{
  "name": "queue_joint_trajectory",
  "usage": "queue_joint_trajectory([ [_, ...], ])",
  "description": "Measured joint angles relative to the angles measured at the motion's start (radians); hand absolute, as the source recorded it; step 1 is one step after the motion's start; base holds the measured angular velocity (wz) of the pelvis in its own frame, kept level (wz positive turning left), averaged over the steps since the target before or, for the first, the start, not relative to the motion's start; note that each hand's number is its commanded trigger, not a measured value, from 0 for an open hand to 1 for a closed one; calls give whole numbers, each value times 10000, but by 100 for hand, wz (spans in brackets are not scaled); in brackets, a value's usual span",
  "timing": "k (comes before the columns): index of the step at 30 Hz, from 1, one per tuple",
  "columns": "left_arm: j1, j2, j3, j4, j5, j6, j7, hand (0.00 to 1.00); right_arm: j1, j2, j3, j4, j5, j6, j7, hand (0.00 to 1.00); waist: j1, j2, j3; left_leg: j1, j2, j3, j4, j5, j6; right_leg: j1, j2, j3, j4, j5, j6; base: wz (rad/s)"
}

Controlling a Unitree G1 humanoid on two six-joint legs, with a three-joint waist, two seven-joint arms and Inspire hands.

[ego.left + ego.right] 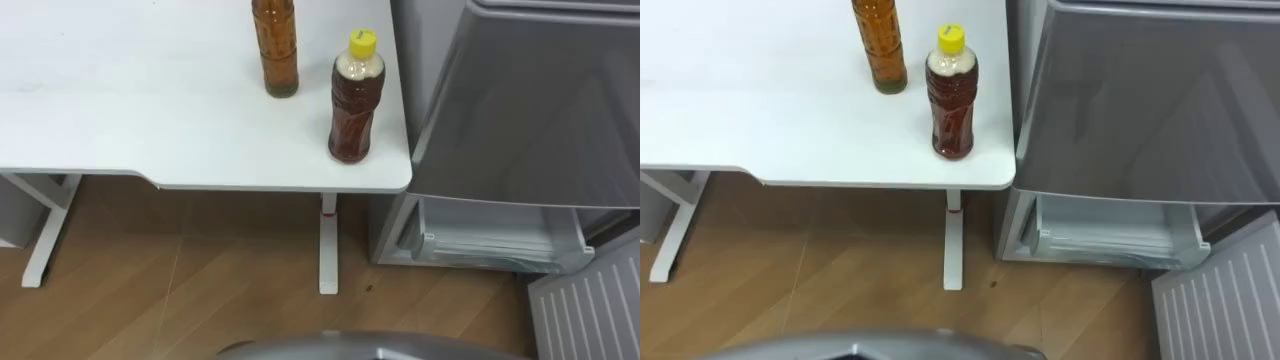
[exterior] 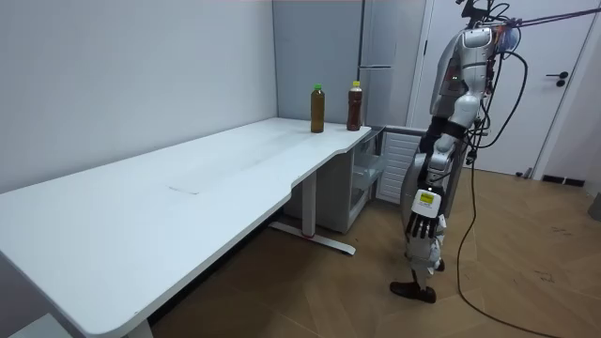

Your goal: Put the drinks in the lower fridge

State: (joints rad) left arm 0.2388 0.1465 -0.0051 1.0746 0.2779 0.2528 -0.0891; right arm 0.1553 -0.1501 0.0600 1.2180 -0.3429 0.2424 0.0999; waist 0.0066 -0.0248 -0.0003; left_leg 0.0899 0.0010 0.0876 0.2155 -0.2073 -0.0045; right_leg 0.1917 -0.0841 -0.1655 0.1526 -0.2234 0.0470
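Yellow-capped bottle [image 1: 356, 100], amber bottle [image 1: 278, 50], both upright

A white desk [image 1: 120, 120] stands on a wood floor [image 1: 200, 300].

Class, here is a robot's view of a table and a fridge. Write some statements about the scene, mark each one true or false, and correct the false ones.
1. Two bottles stand upright on the white table. True: the yellow-capped bottle and the amber bottle.
2. The yellow-capped bottle stands at the table end far from the fridge. False: it stands by the corner next to the fridge.
3. The lower fridge compartment is open. True.
4. One bottle already sits in the lower fridge compartment. False: both are on the table.
5. The two bottles touch each other. False: there is a gap between them.
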Motion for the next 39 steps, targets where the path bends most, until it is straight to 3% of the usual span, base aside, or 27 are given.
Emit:
queue_joint_trajectory([
  [26,-229,-23,46,18,-40,-200,134,0,-368,-51,71,364,627,-38,238,0,6,42,22,-110,-8,-85,137,-84,-2,0,7,-107,-22,-17,-9,1],
  [31,-151,-87,582,-9,-683,-252,538,0,-423,-54,170,440,622,-16,223,0,51,-1,17,-120,-9,-104,219,-104,-4,37,2,-154,3,-17,-10,1],
  [35,-24,-115,911,-27,-1947,-382,1230,0,-568,-68,159,461,623,-26,103,0,43,-3,20,-242,-10,-179,433,-187,21,40,-5,-242,1,-18,-8,3],
  [37,-23,-133,1281,-36,-2496,-419,1596,0,-578,-67,159,467,636,-48,89,0,135,-16,26,-251,-10,-207,437,-189,24,44,-4,-246,3,-18,-7,3],
  [39,-26,-159,2275,-407,-3351,-546,2114,0,-577,-87,-68,564,611,-165,56,0,318,-13,30,-251,-12,-251,438,-189,24,55,-1,-266,-9,-18,-7,5],
])
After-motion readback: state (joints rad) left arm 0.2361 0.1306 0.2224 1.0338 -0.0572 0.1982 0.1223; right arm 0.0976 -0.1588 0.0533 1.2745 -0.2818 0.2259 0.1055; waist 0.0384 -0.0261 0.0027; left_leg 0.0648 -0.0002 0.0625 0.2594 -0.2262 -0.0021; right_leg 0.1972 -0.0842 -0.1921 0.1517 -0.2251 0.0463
